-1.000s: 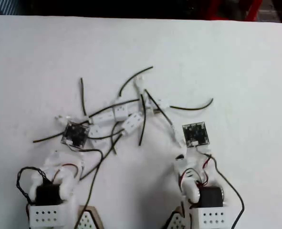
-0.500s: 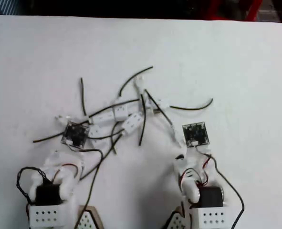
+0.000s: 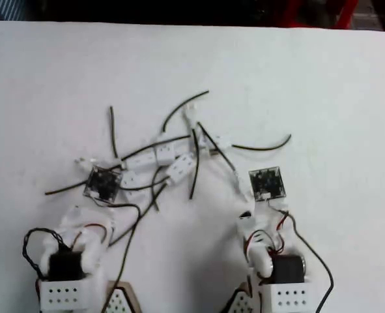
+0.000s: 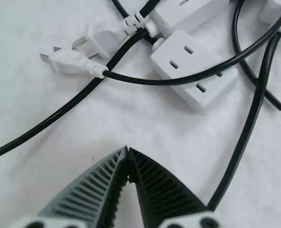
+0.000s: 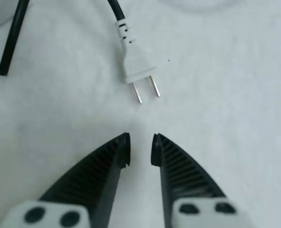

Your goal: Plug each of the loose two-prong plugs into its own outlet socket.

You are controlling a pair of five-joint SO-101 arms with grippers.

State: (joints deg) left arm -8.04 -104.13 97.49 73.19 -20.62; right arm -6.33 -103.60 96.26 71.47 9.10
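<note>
White table spreads across the high view, with a dark strip of room along the top edge. At centre lies a tangle of black cords with white socket blocks among them; single plugs are hard to make out there. The left arm sits at lower left and the right arm at lower right.

In the left wrist view, the left pincer is closed, tips touching, holding nothing. Well beyond it lie two white plugs side by side, near a nearer socket that a cord crosses (another socket behind is cut off by the frame edge).

In the right wrist view, the right pincer stands narrowly parted and empty. A lone plug lies just ahead, prongs pointing toward the gap, not touching.
</note>
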